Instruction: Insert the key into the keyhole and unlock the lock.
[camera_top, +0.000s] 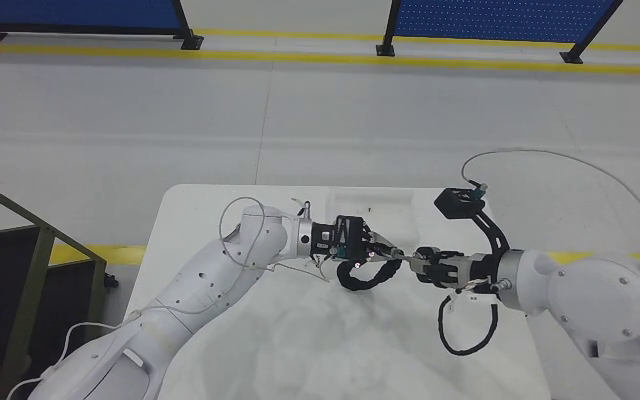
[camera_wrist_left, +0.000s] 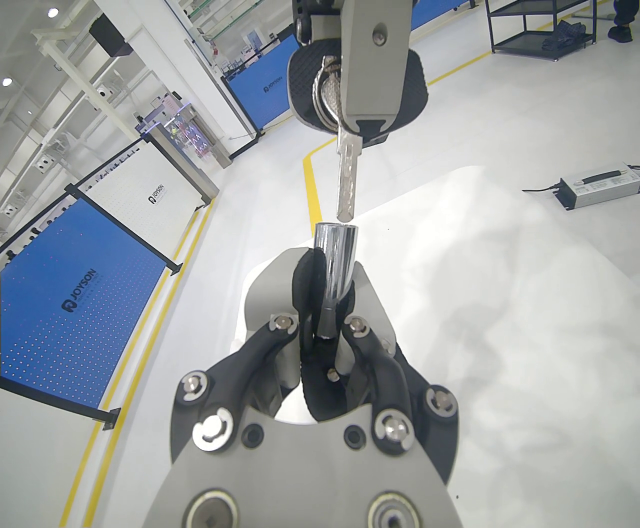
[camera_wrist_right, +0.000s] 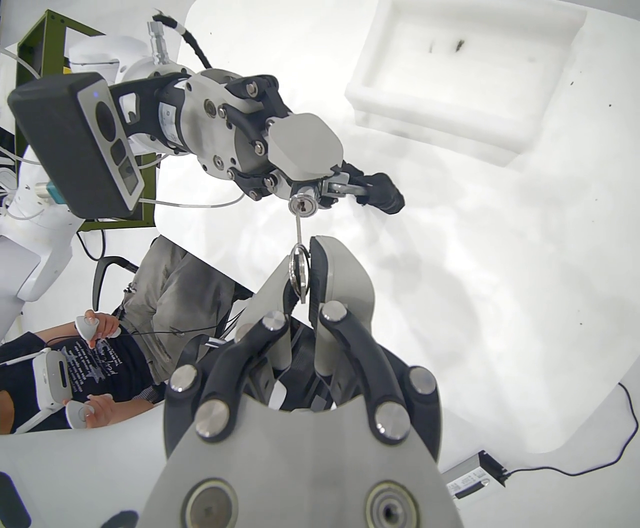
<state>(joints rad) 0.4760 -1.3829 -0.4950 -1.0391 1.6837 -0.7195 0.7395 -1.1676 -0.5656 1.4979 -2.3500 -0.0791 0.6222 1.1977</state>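
My left gripper (camera_wrist_left: 330, 282) is shut on the chrome lock cylinder (camera_wrist_left: 334, 260), whose keyhole end faces the other arm. The lock's black cable (camera_top: 365, 280) loops below it, above the table. My right gripper (camera_wrist_right: 302, 280) is shut on the key's head and ring (camera_wrist_right: 299, 267). The silver key blade (camera_wrist_left: 347, 175) lines up with the cylinder, and its tip sits right at the keyhole face (camera_wrist_right: 302, 204), with nearly all of the blade outside. In the top view the left gripper (camera_top: 378, 250) and the right gripper (camera_top: 418, 262) face each other over the table's middle.
A white foam tray (camera_wrist_right: 465, 75) lies on the white table (camera_top: 250, 340) beyond the grippers. A grey power box (camera_wrist_left: 600, 185) with a cord rests on the floor past the table's edge. A green-framed rack (camera_top: 30, 260) stands by the left side.
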